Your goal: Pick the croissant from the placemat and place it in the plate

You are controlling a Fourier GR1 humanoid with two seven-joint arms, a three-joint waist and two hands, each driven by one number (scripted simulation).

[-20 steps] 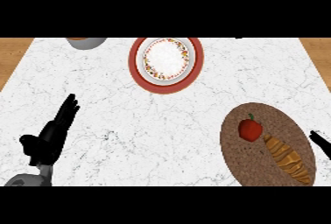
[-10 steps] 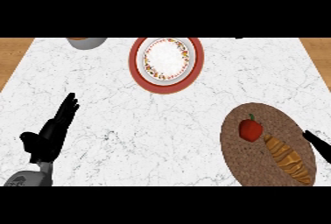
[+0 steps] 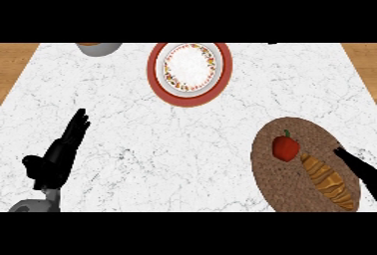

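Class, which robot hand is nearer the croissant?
Right. The right robot hand is beside the croissant, at the placemat's right edge; the left robot hand rests far across the counter.

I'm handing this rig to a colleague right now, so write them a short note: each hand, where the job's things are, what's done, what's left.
Left hand: open, fingers straight, resting at the view's lower left, holding nothing.
Right hand: only dark fingers show at the right edge, over the placemat's rim beside the croissant; holding nothing.
Croissant: lies on the brown placemat, next to a red bell pepper.
Plate: at the far middle of the counter, with nothing on it.
Done: nothing picked up yet.
Left: grasp the croissant, carry it to the plate, set it down.
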